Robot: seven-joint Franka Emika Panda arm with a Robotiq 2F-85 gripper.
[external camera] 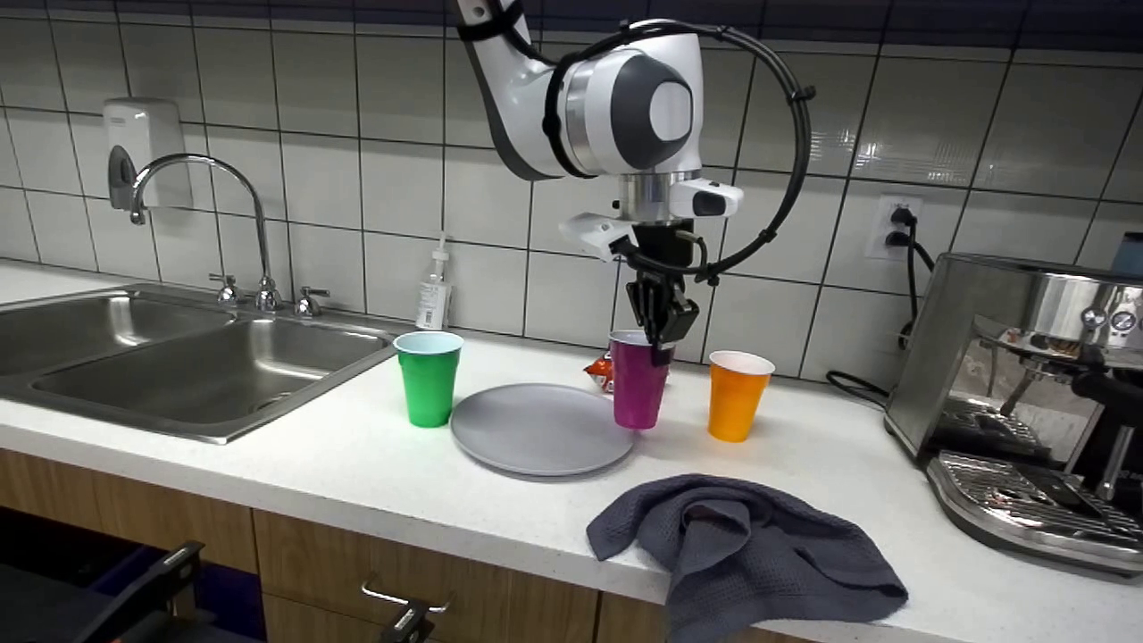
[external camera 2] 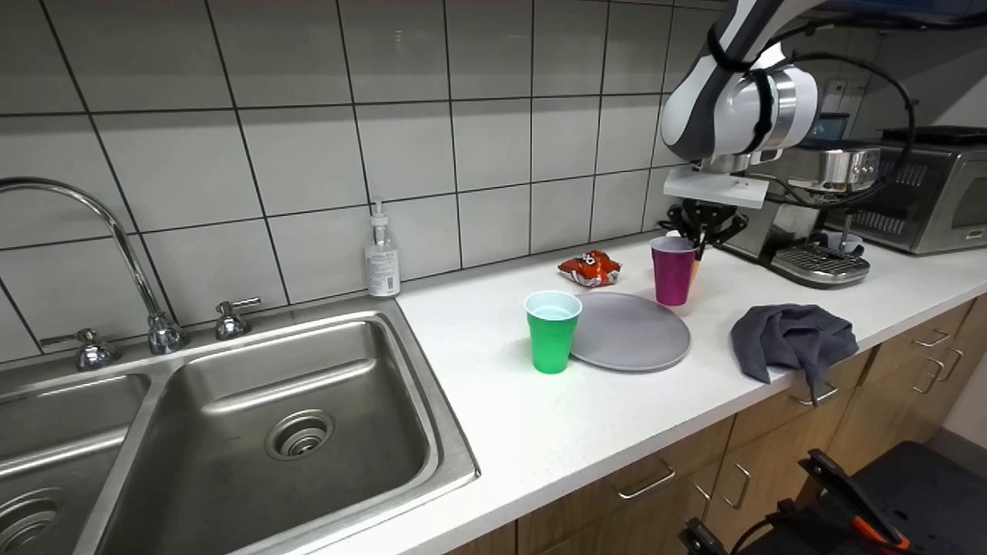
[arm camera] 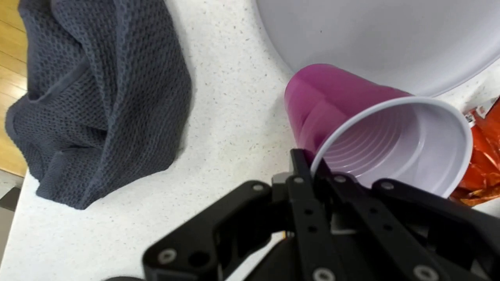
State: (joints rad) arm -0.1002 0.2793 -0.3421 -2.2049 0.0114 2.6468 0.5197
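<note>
White kitchen counter [external camera: 357, 446], fingers [arm camera: 306, 207] nearly together, clamped on purple cup [arm camera: 347, 97] by its rim

Pale tiled wall [external camera: 402, 192] with thin dark joints, dark blue band [external camera: 268, 12] above, white speckled countertop [arm camera: 230, 89], wooden drawers [external camera: 330, 563] with metal handles [external camera 2: 646, 486] below, steel double sink [external camera 2: 453, 443], yellowish boards [arm camera: 11, 70] past the countertop's edge, soft glare on some tiles [external camera: 911, 161]

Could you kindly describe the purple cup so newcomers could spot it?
On the white counter, find the gray plate. Near its edge is the purple cup. Unlike the green cup and orange cup, it is pinched at the rim by the hand.
</note>
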